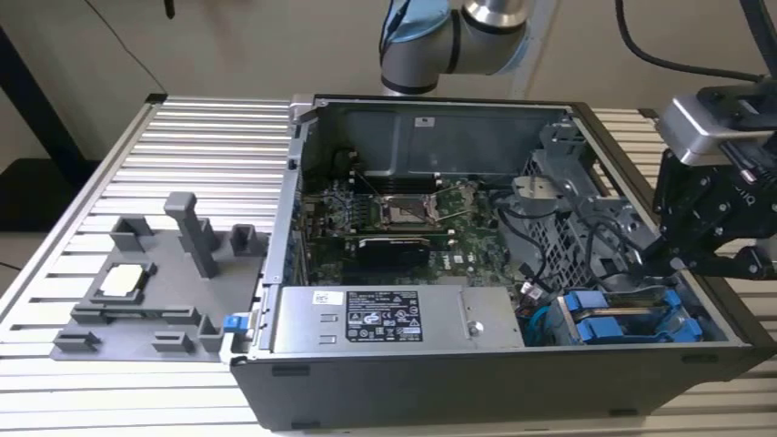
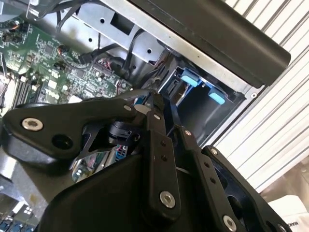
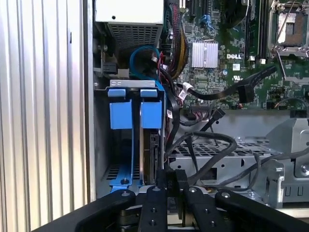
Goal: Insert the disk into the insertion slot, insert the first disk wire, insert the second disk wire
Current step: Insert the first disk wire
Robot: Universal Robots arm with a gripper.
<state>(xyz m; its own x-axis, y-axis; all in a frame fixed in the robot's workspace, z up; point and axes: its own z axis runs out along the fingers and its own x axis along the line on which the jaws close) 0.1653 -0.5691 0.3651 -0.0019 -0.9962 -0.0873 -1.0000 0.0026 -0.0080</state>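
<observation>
End effector [image 3: 175,181] at the insertion slot [image 3: 145,83], fingers [image 3: 168,181] nearly closed.
Blue-framed disk [image 3: 153,147] sits inside that slot, just beyond them; black wires [image 3: 212,145] loop close beside the slot.

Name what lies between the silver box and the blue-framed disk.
In the first wrist view, a looped blue cable lies between the silver box and the disk, with a bundle of wires beside it.
</observation>
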